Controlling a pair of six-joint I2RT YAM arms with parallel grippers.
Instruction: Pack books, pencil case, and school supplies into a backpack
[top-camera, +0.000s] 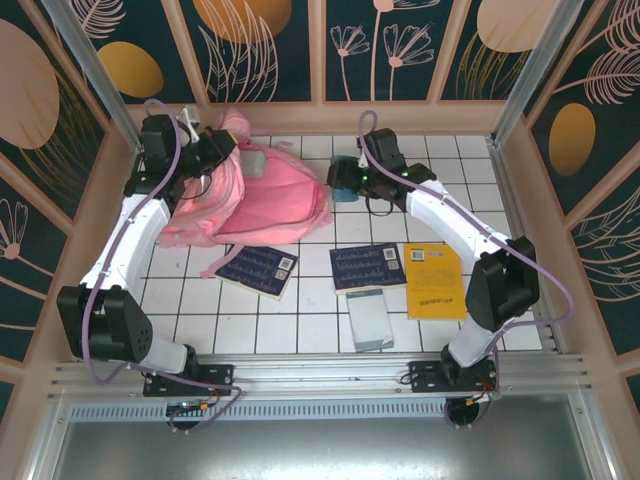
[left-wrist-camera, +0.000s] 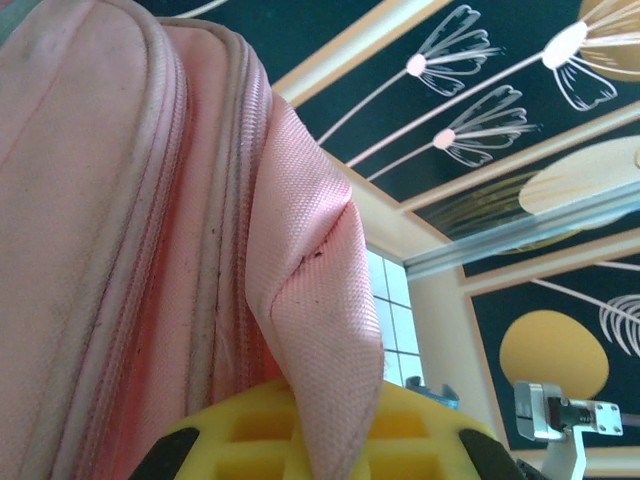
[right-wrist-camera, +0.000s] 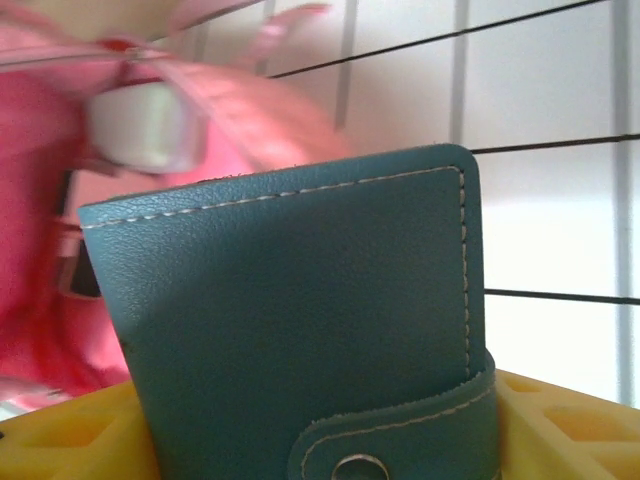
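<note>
Left gripper (left-wrist-camera: 330, 445) first: jaws pinched together on a fold of the backpack (left-wrist-camera: 120, 200). I see pink woven fabric bunched between the yellow fingers (left-wrist-camera: 250, 435), with a double line of zipper seam running up beside the fold. The cloth drapes over the jaws and blocks most of my wrist view on that side.

Over to the right gripper (right-wrist-camera: 320, 450): jaws clamped on the teal book (right-wrist-camera: 290, 300), which stands upright between the yellow fingers (right-wrist-camera: 560, 420). It has a grained teal cover, white stitching along the edge and a strap with a metal snap low down near the jaws. It's lifted off the white tiled table (top-camera: 300, 330).

Just past the teal book, to its left, is the backpack's pink bulk, blurred, with a silvery patch (right-wrist-camera: 140, 125) on it. From above, the right jaws sit just beside the pack's right edge. I can't tell whether they touch it.

Back toward the arm bases from both jaws, flat on the tiles:
- one navy book (top-camera: 258, 268), tucked against the pack's near edge
- a second navy book (top-camera: 367, 266), below the right jaws
- the yellow book (top-camera: 434, 280), just beside it under the right forearm
- a pale slab (top-camera: 370, 318), nearest the bases
</note>
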